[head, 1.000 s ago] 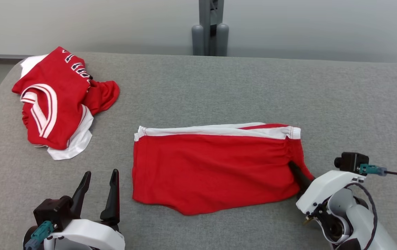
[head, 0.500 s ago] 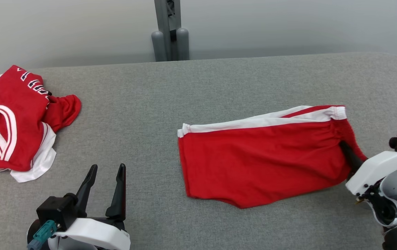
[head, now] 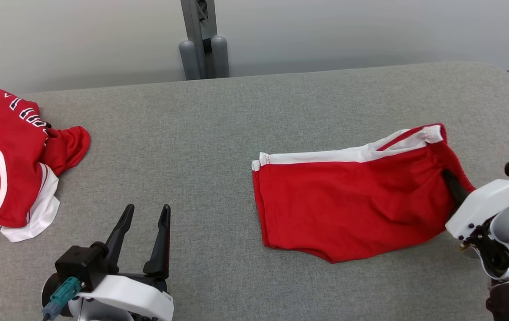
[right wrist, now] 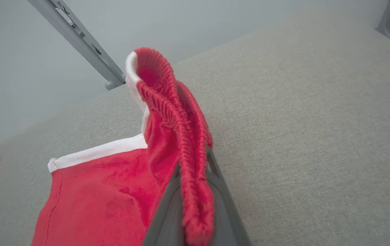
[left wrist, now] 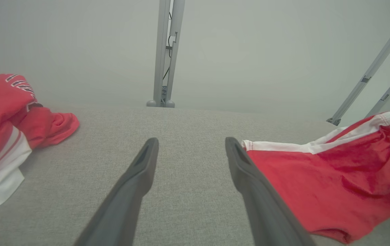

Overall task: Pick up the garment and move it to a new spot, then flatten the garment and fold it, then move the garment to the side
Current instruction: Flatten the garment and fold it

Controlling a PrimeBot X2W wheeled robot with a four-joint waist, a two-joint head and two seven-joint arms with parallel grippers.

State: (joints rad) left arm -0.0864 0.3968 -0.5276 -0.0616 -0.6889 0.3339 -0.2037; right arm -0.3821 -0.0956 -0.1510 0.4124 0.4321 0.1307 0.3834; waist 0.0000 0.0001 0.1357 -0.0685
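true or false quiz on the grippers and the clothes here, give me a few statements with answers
1. The right gripper is shut on the red shorts at the waistband. True.
2. The left gripper holds cloth. False: it is open, holding nothing, over the grey surface.
3. The crumpled jersey lies on the shorts. False: it lies apart, at the robot's left.
4. The shorts bear a white stripe along their far edge. True.
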